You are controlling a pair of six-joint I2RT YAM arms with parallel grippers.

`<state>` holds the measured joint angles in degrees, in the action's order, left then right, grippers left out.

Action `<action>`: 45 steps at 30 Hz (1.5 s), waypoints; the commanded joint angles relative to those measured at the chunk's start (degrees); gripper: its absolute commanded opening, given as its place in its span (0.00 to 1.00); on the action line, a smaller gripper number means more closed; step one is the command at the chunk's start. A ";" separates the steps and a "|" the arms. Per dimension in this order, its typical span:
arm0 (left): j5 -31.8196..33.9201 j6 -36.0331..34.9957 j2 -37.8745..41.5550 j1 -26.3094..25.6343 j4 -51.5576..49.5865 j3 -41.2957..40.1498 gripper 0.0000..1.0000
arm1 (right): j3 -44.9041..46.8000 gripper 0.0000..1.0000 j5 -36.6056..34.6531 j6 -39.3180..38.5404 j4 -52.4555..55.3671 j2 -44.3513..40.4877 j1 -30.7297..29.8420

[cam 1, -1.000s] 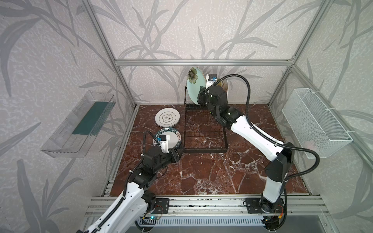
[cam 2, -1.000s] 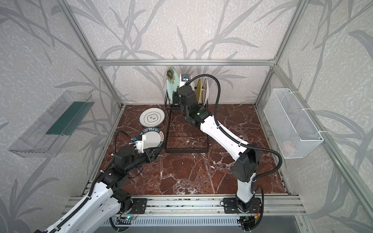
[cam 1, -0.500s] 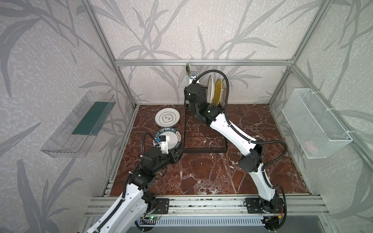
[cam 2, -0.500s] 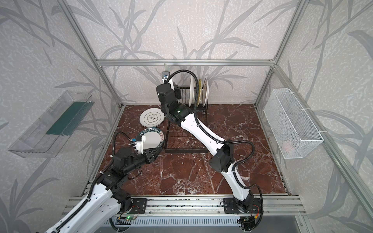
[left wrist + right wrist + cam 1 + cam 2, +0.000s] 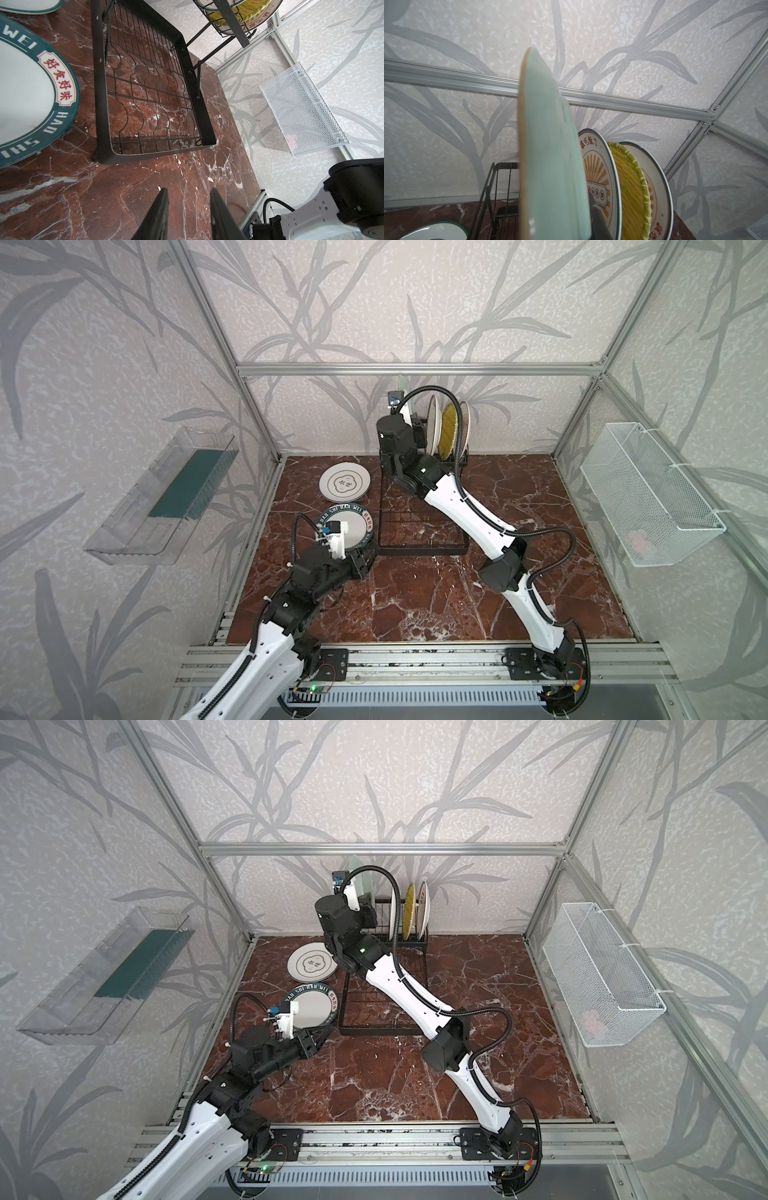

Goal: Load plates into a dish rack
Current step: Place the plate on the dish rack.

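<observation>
My right gripper (image 5: 560, 218) is shut on the pale mint plate (image 5: 548, 155), holding it on edge above the left end of the dish rack's (image 5: 419, 549) upright section. Slotted beside it stand a sunburst plate (image 5: 434, 427), a yellow striped plate (image 5: 449, 431) and a second sunburst plate (image 5: 465, 427). A ringed-emblem plate (image 5: 345, 485) and a lettered-rim plate (image 5: 357, 526) lie flat on the table, left of the rack. My left gripper (image 5: 189, 193) hovers part open and empty well above the marble, by the lettered plate's near edge and the rack's front left corner.
A white mesh basket (image 5: 648, 493) hangs on the right wall and a clear plastic tray (image 5: 166, 493) on the left wall. The rack's flat grid base (image 5: 104, 104) lies in front of the left gripper. An aluminium rail (image 5: 415, 659) runs along the front.
The right arm has turned the mint plate from face-on to edge-on. The left arm has not moved.
</observation>
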<state>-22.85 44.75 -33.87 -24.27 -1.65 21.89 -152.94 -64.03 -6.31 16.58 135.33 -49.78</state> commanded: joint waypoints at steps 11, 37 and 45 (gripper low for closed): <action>-0.62 -0.26 0.07 -0.13 -0.02 -0.36 0.33 | -3.93 0.00 -3.91 2.03 -5.02 1.32 1.40; -0.35 0.07 -0.98 -0.10 1.13 -0.44 0.32 | -4.56 0.00 -2.50 7.56 -1.63 3.93 2.76; -0.09 0.16 -0.85 -0.14 1.10 -0.72 0.32 | -4.30 0.00 -0.60 9.90 -0.30 4.41 3.02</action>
<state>-23.11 44.71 -35.35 -24.27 -1.67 21.85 -154.15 -64.45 0.82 20.12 140.62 -47.03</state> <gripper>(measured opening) 0.324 0.187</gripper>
